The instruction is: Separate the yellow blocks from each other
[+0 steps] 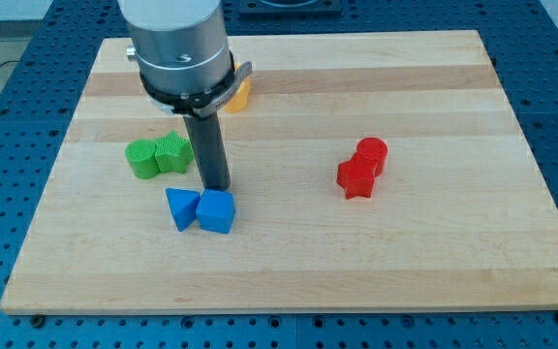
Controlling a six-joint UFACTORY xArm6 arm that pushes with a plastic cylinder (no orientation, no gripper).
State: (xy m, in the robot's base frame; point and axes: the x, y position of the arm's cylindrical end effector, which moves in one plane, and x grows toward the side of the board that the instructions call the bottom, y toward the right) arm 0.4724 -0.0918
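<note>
Only a small part of one yellow block shows, at the view's top, behind the arm's grey body; any second yellow block is hidden by the arm. My tip rests on the board well below that yellow block. It sits just above the two blue blocks, a blue triangle-like block and a blue cube-like block that touch each other. Two green blocks lie together to the tip's left.
Two red blocks touch each other at the view's right. The wooden board lies on a blue perforated table. The arm's grey cylinder covers the board's top left-centre.
</note>
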